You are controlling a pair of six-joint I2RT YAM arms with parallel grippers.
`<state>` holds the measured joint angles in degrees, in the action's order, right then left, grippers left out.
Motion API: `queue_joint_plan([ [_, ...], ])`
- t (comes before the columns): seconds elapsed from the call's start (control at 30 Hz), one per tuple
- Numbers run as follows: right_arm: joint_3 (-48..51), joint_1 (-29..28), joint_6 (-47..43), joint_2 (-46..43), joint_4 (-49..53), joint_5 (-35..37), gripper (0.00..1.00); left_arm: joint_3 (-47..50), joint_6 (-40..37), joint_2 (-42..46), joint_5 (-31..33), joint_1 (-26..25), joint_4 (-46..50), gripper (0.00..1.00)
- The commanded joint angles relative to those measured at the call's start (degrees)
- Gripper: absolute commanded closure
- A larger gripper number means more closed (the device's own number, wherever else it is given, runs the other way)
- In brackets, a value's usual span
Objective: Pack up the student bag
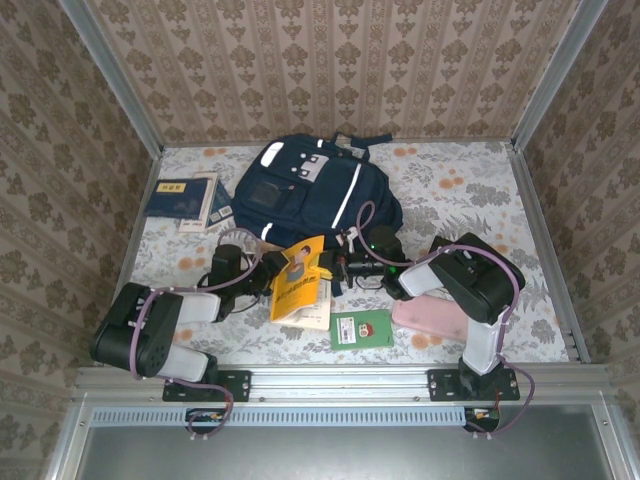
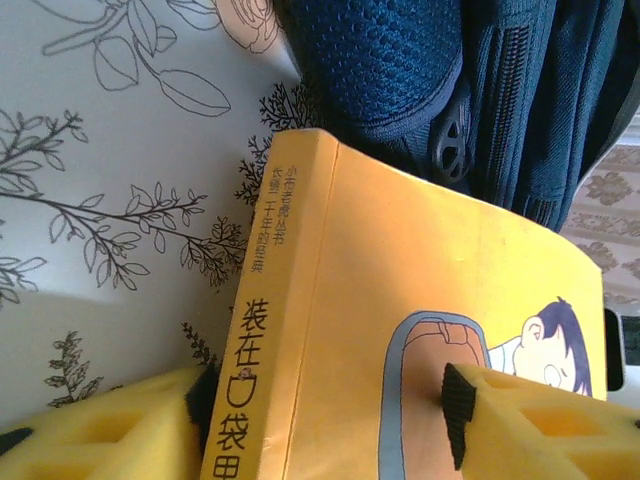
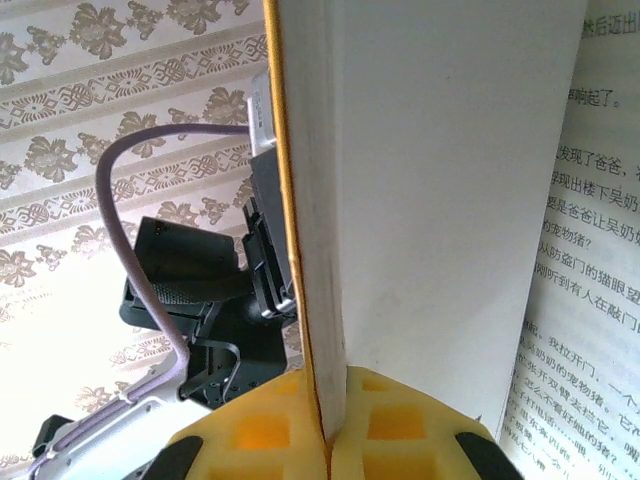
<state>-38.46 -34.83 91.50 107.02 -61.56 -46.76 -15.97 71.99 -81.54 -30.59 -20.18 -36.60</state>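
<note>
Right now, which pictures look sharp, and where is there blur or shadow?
Top external: even light, sharp throughout. Left wrist: yellow book spine crisp, near fingers soft, a shadow on the cloth. Right wrist: its page edges washed pale, wallpaper bright.

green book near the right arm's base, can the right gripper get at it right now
Probably not yet: the right gripper is shut on the yellow book and would need to let go first. Otherwise the green book lies flat and uncovered, close to that arm.
</note>
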Motion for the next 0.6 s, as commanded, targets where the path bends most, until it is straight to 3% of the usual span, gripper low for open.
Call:
queue_joint_plan([
  [0.0, 0.2, 0.0, -2.3, -1.4, -2.4, -0.2, 1.00, 0.2, 3.8, 1.2, -3.5, -0.7, -7.0, 0.50],
  [0.3, 2.4, 0.3, -9.3, -2.4, 7.4, 1.7, 1.00, -0.4, 0.7, 11.5, 0.2, -0.3, 2.7, 0.77],
  [0.43, 2.7, 0.5, -13.1, -4.5, 13.9, 3.0, 0.97, -1.4, -1.7, 17.3, 1.7, 0.2, 9.4, 0.83],
  [0.5, 2.5, 0.4, -14.5, -5.8, 16.3, 3.7, 0.88, -2.1, -3.3, 19.9, 2.5, 0.3, 12.6, 0.88],
  [0.57, 2.1, 0.5, -16.1, -7.5, 19.8, 4.4, 0.67, -2.6, -3.9, 22.5, 3.6, 0.3, 14.7, 0.96],
])
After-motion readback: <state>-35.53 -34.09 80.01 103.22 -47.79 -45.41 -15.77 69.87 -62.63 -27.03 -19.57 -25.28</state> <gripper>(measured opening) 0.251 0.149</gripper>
